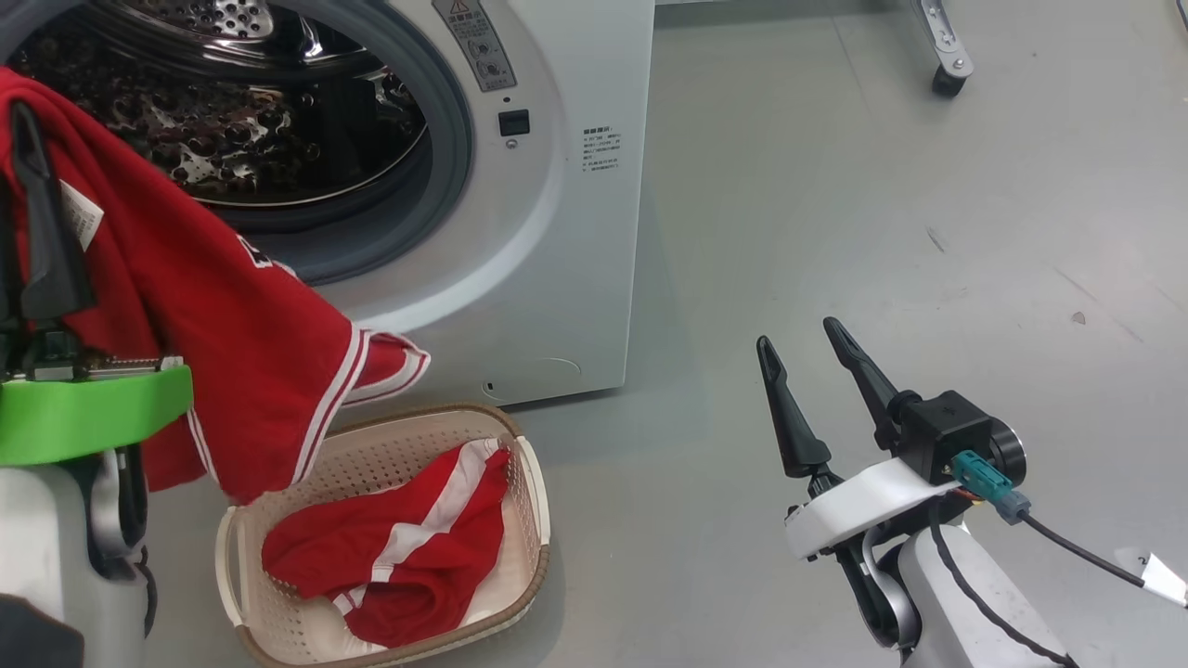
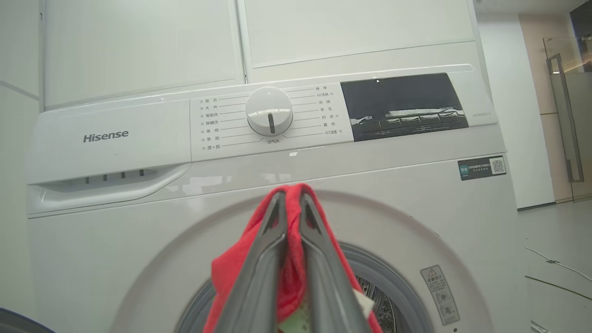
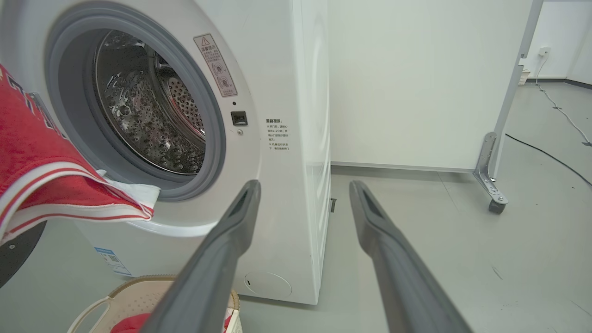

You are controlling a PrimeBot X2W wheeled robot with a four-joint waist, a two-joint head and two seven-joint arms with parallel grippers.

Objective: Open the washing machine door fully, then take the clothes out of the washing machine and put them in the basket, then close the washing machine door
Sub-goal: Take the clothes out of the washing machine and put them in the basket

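On the smooth grey floor (image 1: 835, 232), a cream perforated plastic basket (image 1: 531, 501) held red white-striped shorts (image 1: 390, 547), above it the left gripper (image 2: 290, 199) pinched a bright red jersey (image 1: 232, 353), the right gripper (image 1: 796, 336) was spread wide and empty, and behind stood the white front-loading washing machine (image 1: 557, 232), its steel drum bared.

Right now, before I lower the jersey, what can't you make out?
- Drum, head view: left part hidden behind the jersey; leftover clothes cannot be ruled out.
- Basket, right wrist view: cut off by the bottom edge, crossed by the right gripper's finger.
- Washing machine door, right wrist view: apparently the dark sliver cut by the left edge; its angle is unclear.
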